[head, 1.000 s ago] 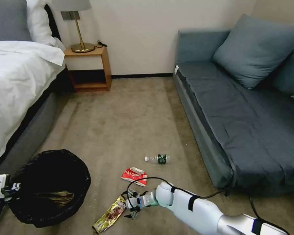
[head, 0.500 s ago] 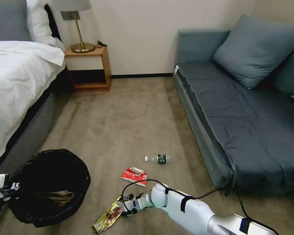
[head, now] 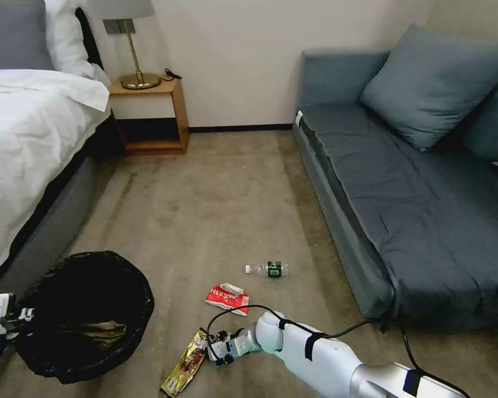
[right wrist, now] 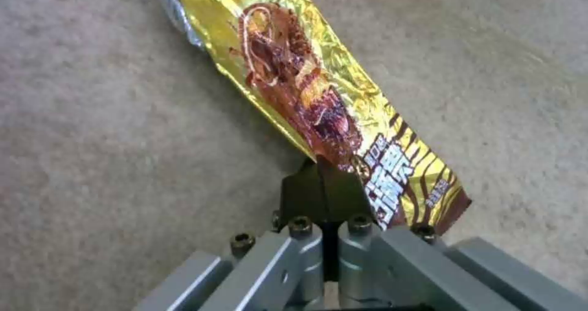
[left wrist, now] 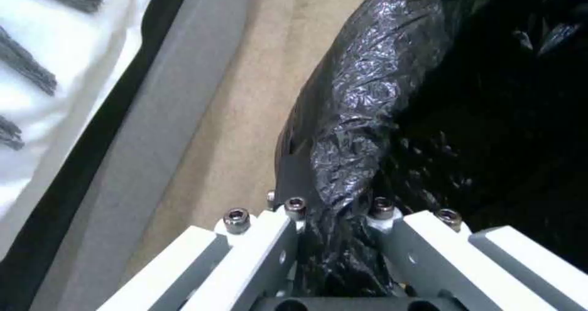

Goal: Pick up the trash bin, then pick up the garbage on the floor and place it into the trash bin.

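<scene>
In the head view the right gripper [head: 220, 352] lies low on the carpet, touching the far end of the gold-brown snack wrapper [head: 185, 369]. The red-and-white snack packet [head: 227, 297] and the small clear plastic bottle [head: 268, 269] lie beyond it. In the left wrist view the left gripper [left wrist: 336, 214] is clamped on the bag-lined rim of the trash bin [left wrist: 361, 118]. In the right wrist view the right gripper's fingers [right wrist: 321, 196] are pressed together, pinching the wrapper's edge.

Right gripper [right wrist: 323, 196] low over beige carpet [right wrist: 110, 132], dark fingertips [right wrist: 319, 194] pressed together, no gap between them. Tips meet at striped end of gold-brown snack wrapper [right wrist: 306, 90], at its edge; whether foil is pinched between them cannot tell. Wrapper lies flat on carpet, long axis running from 11 o'clock down to 5 o'clock. Brown picture in wrapper's middle, striped brown-gold band with white characters at 5 o'clock end, silver crimped edge at 11 o'clock end. Grey finger links and bolt heads at 6 o'clock.
</scene>
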{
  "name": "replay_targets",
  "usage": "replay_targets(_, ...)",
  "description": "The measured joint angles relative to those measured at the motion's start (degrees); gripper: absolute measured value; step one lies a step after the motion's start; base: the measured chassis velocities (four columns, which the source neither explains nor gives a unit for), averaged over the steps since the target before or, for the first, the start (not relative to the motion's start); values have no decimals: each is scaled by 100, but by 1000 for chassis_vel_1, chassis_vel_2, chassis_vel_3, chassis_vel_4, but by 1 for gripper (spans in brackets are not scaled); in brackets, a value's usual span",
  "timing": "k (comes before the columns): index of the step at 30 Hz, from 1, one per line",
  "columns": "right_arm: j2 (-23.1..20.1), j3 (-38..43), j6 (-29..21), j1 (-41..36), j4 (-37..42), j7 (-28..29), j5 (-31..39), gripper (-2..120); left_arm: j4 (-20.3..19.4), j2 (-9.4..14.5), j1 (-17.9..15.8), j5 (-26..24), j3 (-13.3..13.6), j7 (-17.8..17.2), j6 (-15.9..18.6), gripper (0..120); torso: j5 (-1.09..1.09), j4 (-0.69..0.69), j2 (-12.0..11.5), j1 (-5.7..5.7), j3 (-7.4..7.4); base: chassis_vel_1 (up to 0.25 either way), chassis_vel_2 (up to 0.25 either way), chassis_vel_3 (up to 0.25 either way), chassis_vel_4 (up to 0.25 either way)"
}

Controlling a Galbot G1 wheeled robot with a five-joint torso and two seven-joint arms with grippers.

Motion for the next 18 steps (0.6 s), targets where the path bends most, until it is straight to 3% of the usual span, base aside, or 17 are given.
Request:
replay_targets(7,-253,341,-3,-192,414,2,136,0,-17,-15,-12,-3,18,0,10,3,1,0,0,0,0,0,0,0,0)
replay_targets(13,-931,1189,5,-704,1319,32,269,0,23,-42,44,-24,45,-18,-11,3,1,-1,0,0,0,0,0,0,0)
replay_targets(18,-1403,1887,-78,-1231,2134,116,834,0,76,-68,32,-34,61,-25,-22,3,2,0,0,0,-1,0,0,0,0)
